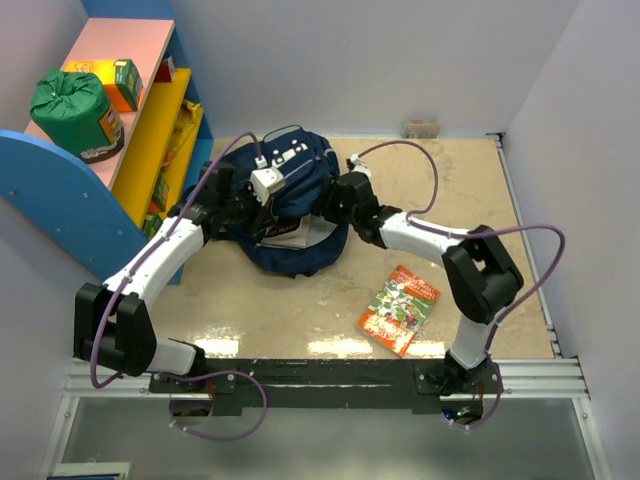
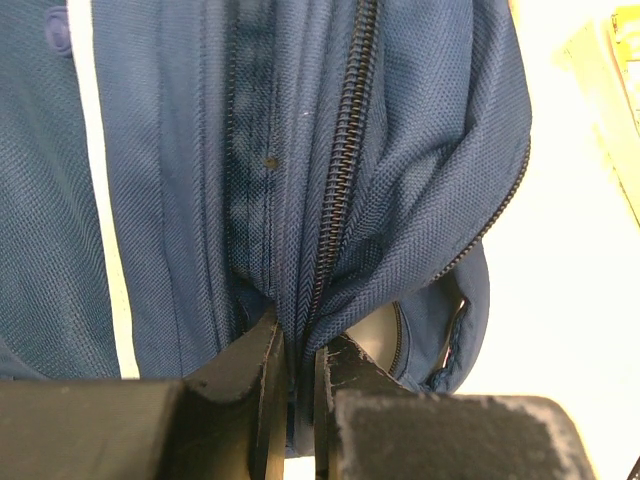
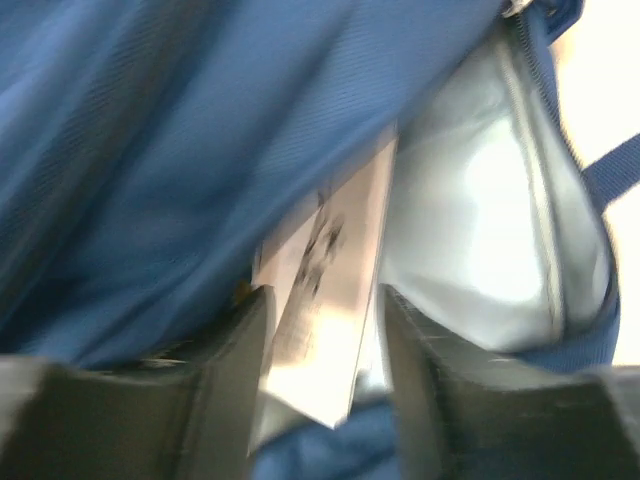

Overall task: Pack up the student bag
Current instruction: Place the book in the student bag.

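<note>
The student bag (image 1: 300, 258) lies slumped at the back left of the table (image 1: 470, 190), between the two grippers. It is navy fabric with white patches (image 1: 268, 180) on its front pocket and a pale grey stripe (image 2: 100, 200) running down one panel. A dark zipper (image 2: 340, 160) runs between folds of cloth, and its line gapes open lower down.

The left gripper (image 2: 298, 345) is at the bag's left side. Its jaws are pinched almost together on a fold of the navy fabric beside the zipper.

The right gripper (image 3: 326, 300) is at the bag's right side, at the mouth of the bag. Its jaws stand well apart and a pale printed booklet (image 3: 330, 260) sits in the gap between them. Silvery lining (image 3: 470, 220) shows just beside the booklet.

Nearer than the bag, to the right, a colourful picture book (image 1: 400, 310) lies flat on the table, well apart from the bag. Left of the bag stands a blue, yellow and pink shelf unit (image 1: 150, 130). A green drawstring sack (image 1: 72, 108) and an orange and green carton (image 1: 118, 82) sit on its top. A small box (image 1: 422, 127) rests by the far wall.

The right wrist view is blurred, so I cannot tell whether either finger touches the booklet. Its print is unreadable. Both grippers are half hidden by the bag in the top view, and most of the bag's inside cannot be seen.
</note>
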Controlling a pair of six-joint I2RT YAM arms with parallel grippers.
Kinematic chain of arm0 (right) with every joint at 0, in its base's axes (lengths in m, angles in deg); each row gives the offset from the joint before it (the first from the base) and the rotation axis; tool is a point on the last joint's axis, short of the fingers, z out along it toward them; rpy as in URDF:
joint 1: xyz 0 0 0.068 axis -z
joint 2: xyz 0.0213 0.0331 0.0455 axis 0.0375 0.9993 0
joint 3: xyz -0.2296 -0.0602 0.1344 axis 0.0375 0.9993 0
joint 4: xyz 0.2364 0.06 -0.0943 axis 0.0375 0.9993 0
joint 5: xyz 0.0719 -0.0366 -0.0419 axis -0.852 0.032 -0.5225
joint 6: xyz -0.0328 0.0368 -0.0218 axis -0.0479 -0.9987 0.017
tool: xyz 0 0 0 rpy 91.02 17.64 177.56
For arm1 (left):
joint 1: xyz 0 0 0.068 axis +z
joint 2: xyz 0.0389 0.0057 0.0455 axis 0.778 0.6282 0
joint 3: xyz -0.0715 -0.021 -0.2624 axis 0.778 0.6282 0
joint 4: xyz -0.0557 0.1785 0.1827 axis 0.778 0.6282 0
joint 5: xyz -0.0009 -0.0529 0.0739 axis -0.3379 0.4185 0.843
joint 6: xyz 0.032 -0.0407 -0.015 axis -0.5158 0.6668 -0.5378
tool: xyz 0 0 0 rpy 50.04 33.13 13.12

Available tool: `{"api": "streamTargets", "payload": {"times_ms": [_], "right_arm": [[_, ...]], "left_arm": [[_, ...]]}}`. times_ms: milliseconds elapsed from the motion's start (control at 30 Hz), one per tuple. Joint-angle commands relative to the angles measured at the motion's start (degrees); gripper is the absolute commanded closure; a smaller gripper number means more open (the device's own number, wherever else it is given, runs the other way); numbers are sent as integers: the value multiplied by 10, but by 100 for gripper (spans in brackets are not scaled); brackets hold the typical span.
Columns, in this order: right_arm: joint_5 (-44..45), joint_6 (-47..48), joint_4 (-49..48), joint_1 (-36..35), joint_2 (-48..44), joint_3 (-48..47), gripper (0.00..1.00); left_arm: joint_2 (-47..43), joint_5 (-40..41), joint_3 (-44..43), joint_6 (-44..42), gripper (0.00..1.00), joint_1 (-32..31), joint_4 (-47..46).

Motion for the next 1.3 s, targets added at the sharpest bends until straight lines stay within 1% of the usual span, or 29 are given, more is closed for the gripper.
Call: {"api": "streamTargets", "payload": {"times_ms": [0,33,100,200,233,267,300,333,400,533,600,667,800,867,933,967,1033,1067,1100,1133,1167,1200,1267], "right_arm": [[-2,47,-20,-36,-70,59,58],[-3,46,-42,-49,-74,80,62],[1,41,-49,-59,-66,83,62],[4,39,-58,-61,-50,62,56],[10,45,-72,-60,-49,50,51],[15,47,-80,-59,-46,43,49],[25,48,-85,-60,-39,35,48],[25,47,-76,-56,-22,8,48],[8,47,-80,-54,-5,-16,48],[-35,65,-149,-55,-2,-55,47],[-40,75,-144,-54,1,-70,46],[-41,91,-105,-53,3,-87,45],[-21,122,-81,-38,-18,-53,44],[-21,133,-79,-21,-29,-28,54],[-5,158,-52,-20,-40,-19,60],[21,166,-38,-19,-48,-16,60],[45,167,16,-20,-72,-5,69],[58,168,32,-20,-81,0,74],[77,177,46,-19,-101,9,81],[85,180,61,-19,-112,19,85],[88,181,60,-19,-125,31,88],[74,179,51,-19,-139,64,90],[49,172,-4,-19,-164,96,92]], "left_arm": [[-31,-54,-7,2,100,-9,-67],[-31,-53,-6,3,100,-9,-70],[-30,-54,-6,7,100,-9,-71],[-27,-56,-9,11,100,-9,-69],[-27,-56,-10,11,100,-9,-68],[-27,-54,-11,11,100,-9,-67],[-30,-52,-11,11,100,-9,-65],[-30,-51,-12,10,100,-10,-65],[-31,-51,-13,9,100,-9,-64],[-30,-46,-12,9,100,-10,-61],[-28,-44,-12,9,100,-9,-60],[-28,-40,-11,9,100,-9,-59],[-29,-35,-8,4,100,-9,-59],[-27,-36,-6,10,100,-10,-64],[-24,-40,-9,13,100,-9,-65],[-23,-40,-12,16,100,-10,-64],[-23,-41,-13,18,100,-10,-66],[-21,-41,-14,19,100,-9,-67],[-20,-41,-14,19,100,-10,-68],[-18,-41,-15,19,100,-10,-69],[-17,-41,-16,20,100,-9,-68],[-15,-42,-16,19,100,-10,-68],[-14,-42,-16,19,100,-9,-68]]}}
